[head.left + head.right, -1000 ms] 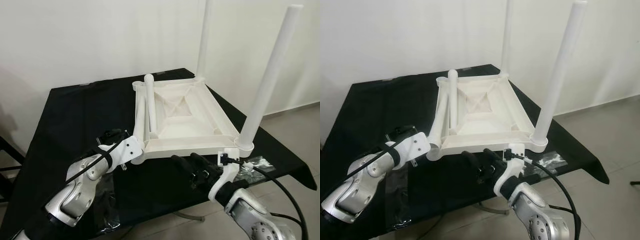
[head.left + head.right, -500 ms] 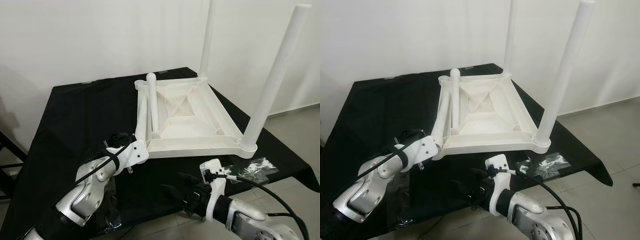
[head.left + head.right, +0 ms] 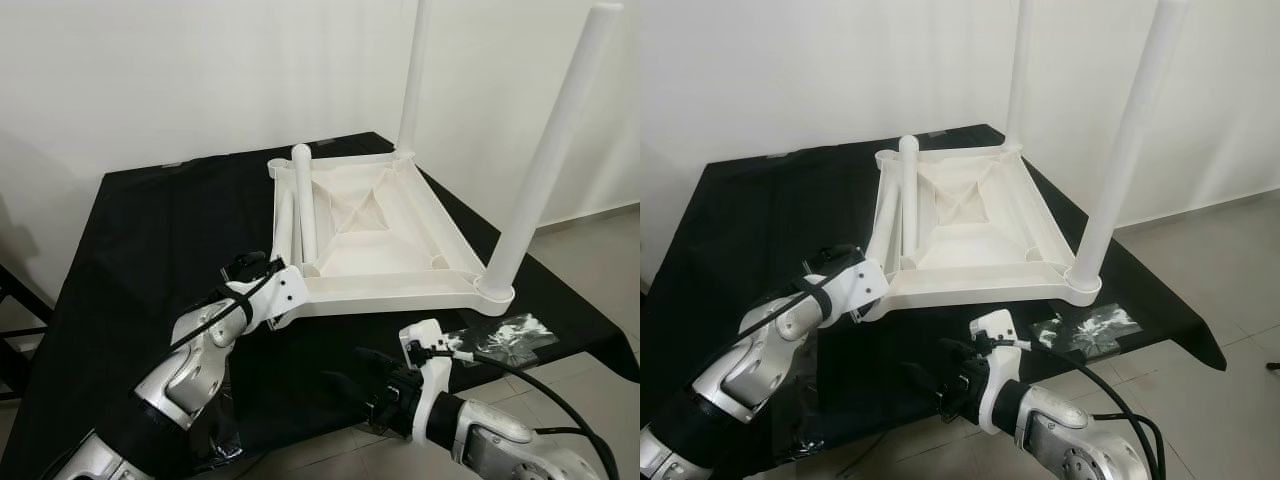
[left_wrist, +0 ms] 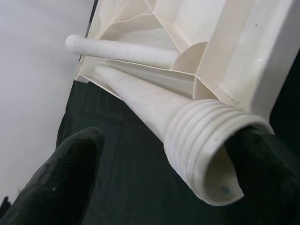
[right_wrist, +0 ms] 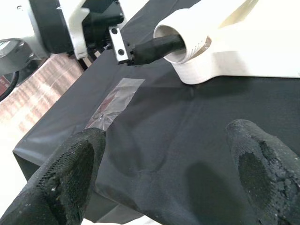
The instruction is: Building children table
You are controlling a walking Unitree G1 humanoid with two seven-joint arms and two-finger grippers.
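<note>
A white children's table (image 3: 400,291) lies upside down on the black cloth. Two legs stand screwed in on the right, one near (image 3: 545,170) and one far (image 3: 412,70). A third leg (image 3: 303,205) lies inside the left rim. A loose leg (image 3: 283,225) lies along the left edge, and its threaded hollow end (image 4: 206,150) is at the near left corner. My left gripper (image 4: 171,140) is open there: one finger (image 5: 157,45) reaches into the hollow end, the other finger (image 4: 61,187) stands apart. My right gripper (image 5: 166,136) hovers open over the cloth's front, touching nothing.
A small patch of clear plastic lies on the cloth by the near right corner. Clear plastic wrap (image 5: 115,103) lies at the front left. The black cloth (image 3: 160,230) is bare on the left. A white wall stands close behind; grey floor shows to the right.
My right gripper has drawn back from the table's front rim and dropped low over the cloth's front. My left arm has pushed up towards the near left corner; the table has shifted slightly.
</note>
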